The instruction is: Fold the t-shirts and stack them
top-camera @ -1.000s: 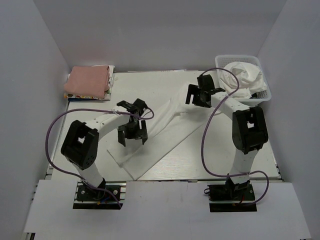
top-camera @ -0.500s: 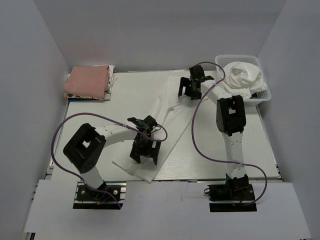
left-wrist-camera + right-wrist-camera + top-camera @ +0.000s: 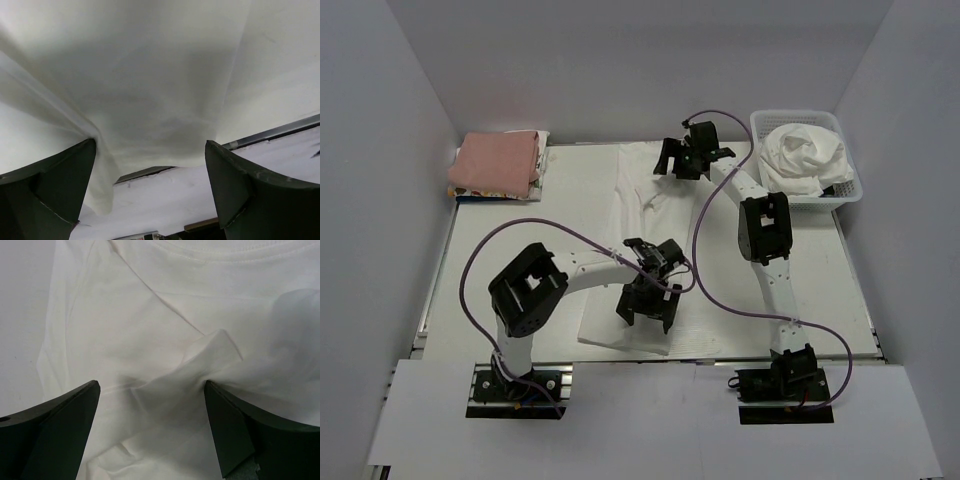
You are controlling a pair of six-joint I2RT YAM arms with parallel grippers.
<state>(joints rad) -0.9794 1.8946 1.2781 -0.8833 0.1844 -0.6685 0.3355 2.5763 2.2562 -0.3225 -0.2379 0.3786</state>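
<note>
A white t-shirt (image 3: 630, 215) lies spread on the table, running from the far middle to the near edge. My left gripper (image 3: 647, 305) hovers over its near end with jaws wide open. In the left wrist view (image 3: 150, 145) the cloth (image 3: 150, 75) hangs against the left finger (image 3: 60, 185), with the hem and table edge below. My right gripper (image 3: 675, 160) is over the shirt's far end, open. In the right wrist view (image 3: 151, 385) a raised fold of cloth (image 3: 200, 365) touches the right finger (image 3: 240, 430), near the collar seam. More crumpled white shirts (image 3: 807, 150) fill the basket.
The white lattice basket (image 3: 795, 114) stands at the back right. A folded pink and patterned cloth stack (image 3: 498, 165) sits at the back left. White walls enclose the table on three sides. Purple cables loop off both arms.
The left gripper moved right and toward the near edge, the right gripper moved left and farther back. The shirt went from a diagonal lie to lying lengthwise, far to near.
</note>
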